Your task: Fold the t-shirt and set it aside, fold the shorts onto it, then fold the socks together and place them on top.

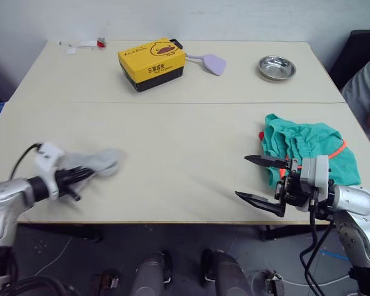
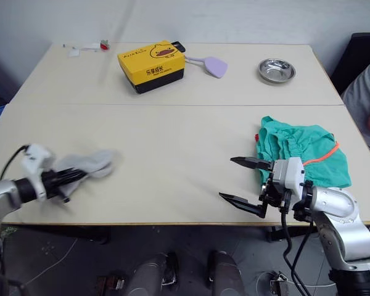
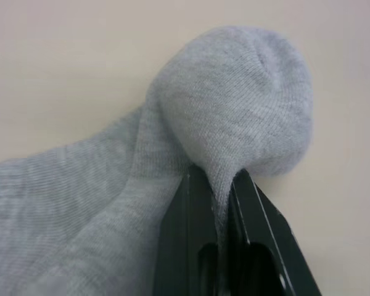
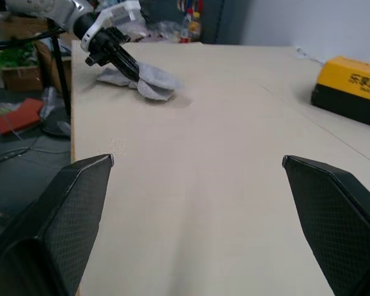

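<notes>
Tabletop (image 1: 172, 123): left claw (image 3: 219, 185) pinches bunched socks (image 1: 98, 161), right claw (image 1: 259, 179) gapes empty beside one shorts (image 1: 308, 145).

The left tool (image 3: 221, 185) pinches a fold of the grey socks (image 3: 172, 160) on the table (image 3: 61, 61).

My head stereo pair looks down over the table (image 1: 172, 123); left wrist sits close on socks (image 3: 234, 105), right wrist faces across table.
</notes>
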Robot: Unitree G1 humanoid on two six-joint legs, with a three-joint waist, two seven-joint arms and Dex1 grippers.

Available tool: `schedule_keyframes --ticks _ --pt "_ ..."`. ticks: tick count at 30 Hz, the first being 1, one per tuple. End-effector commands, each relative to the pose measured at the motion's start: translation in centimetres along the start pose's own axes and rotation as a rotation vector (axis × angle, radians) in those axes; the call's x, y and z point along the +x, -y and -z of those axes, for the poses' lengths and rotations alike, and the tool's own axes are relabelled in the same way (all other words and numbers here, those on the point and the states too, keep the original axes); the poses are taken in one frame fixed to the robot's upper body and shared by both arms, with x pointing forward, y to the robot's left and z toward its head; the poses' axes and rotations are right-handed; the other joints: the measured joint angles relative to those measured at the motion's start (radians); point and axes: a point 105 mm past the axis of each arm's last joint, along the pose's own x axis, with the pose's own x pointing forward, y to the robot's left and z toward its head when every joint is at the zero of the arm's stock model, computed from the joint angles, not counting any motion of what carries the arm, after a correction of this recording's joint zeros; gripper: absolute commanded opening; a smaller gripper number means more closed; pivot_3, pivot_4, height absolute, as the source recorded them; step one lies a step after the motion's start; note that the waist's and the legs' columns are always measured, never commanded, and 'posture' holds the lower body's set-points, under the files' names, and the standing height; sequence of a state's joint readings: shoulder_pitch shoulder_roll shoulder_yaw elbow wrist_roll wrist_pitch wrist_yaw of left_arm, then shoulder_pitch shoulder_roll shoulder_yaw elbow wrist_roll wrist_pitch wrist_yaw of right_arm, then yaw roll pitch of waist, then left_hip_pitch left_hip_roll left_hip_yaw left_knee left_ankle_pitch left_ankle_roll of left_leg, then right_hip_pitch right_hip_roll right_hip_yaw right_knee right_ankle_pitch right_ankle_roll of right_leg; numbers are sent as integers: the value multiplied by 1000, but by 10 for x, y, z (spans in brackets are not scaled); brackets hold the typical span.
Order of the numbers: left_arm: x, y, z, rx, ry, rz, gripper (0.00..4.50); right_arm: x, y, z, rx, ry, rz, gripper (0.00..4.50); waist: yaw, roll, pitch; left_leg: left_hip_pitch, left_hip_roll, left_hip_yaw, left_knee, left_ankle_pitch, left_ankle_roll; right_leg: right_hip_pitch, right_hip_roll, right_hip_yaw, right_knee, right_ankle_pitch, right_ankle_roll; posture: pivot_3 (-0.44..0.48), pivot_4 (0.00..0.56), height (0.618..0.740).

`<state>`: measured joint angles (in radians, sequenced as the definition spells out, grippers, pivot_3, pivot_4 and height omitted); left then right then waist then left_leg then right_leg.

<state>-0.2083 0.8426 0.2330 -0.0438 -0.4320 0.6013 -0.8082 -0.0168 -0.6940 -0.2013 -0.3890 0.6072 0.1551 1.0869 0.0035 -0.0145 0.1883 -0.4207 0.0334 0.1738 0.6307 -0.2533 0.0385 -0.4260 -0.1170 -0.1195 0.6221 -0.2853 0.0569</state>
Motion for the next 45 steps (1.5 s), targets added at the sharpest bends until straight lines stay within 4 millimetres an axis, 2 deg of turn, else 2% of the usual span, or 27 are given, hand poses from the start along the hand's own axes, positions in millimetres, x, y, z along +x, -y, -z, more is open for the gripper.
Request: schedule_keyframes --ticks 1,5,9,13,16,20,23,27,29,31,33,35,38,42,45 --pt "37 38 -25 60 52 156 29 -9 3 -12 -50 -5 40 4500 0 -1 0 0 -1 1 1 0 1 0 0 0 0 0 1 0 150 740" --pt "75 86 -33 85 65 311 29 -12 -1 -10 -48 -23 54 4500 -8 -2 0 0 0 3 5 4 9 1 3 1 1 1 4 0 150 740" --pt "99 110 -30 146 52 330 29 -15 -3 -9 -45 -37 74 4500 -6 -2 0 1 1 3 6 6 8 1 3 1 4 1 5 0 150 740" --pt "108 128 -30 52 92 348 29 -20 -6 -6 -32 -52 100 4500 2 -2 0 1 1 1 7 5 6 1 3 1 5 1 4 0 150 740" --pt "106 136 -41 -54 178 379 777 -21 -8 -4 -11 -58 106 4500 9 -2 0 0 2 0 10 6 10 2 3 0 5 1 5 0 150 740" --pt "94 129 -40 -60 196 399 2075 -20 -19 0 90 -72 76 4500 14 -2 0 -1 3 -1 15 4 11 3 3 -1 5 1 4 0 150 740" --pt "78 119 -46 -5 237 463 3053 -14 -20 -1 129 -61 84 4500 8 -2 0 -1 4 -1 15 4 10 3 3 -1 5 1 4 0 150 740" --pt "54 107 -43 76 217 565 3053 -3 -20 2 215 -88 103 4500 7 -2 0 -1 4 -1 15 0 4 3 3 -1 5 0 3 0 150 740" --pt "50 83 -43 101 199 498 3053 3 -19 9 306 -140 141 4500 8 -2 0 -1 4 -1 15 0 4 3 3 -1 5 0 2 0 150 740" --pt "53 54 -45 116 181 399 3053 11 -21 17 398 -185 171 4500 12 -2 0 -1 5 -1 15 0 4 3 3 -1 5 -1 2 0 150 740" --pt "58 36 -46 128 170 351 3053 17 -22 21 453 -216 188 4500 18 -2 0 -1 5 -2 16 -1 5 2 3 -1 5 0 2 0 150 740" --pt "70 23 -52 141 162 332 3053 25 -25 35 472 -288 202 4500 21 -3 0 -2 4 -2 15 -1 6 2 2 -1 5 0 2 0 150 740" --pt "87 20 -56 180 143 351 3053 34 -30 57 452 -393 201 4500 21 -3 0 -4 4 -2 16 -2 6 1 2 -2 4 0 2 0 150 740" --pt "103 21 -60 189 131 373 3053 48 -25 70 431 -411 246 4500 14 -4 -1 -5 4 1 17 -1 12 1 3 -1 4 0 2 0 150 740" --pt "108 21 -56 191 94 388 3053 57 -24 73 391 -414 248 4500 -2 -4 -1 -7 4 2 19 0 13 -1 4 -1 5 0 4 0 150 740"
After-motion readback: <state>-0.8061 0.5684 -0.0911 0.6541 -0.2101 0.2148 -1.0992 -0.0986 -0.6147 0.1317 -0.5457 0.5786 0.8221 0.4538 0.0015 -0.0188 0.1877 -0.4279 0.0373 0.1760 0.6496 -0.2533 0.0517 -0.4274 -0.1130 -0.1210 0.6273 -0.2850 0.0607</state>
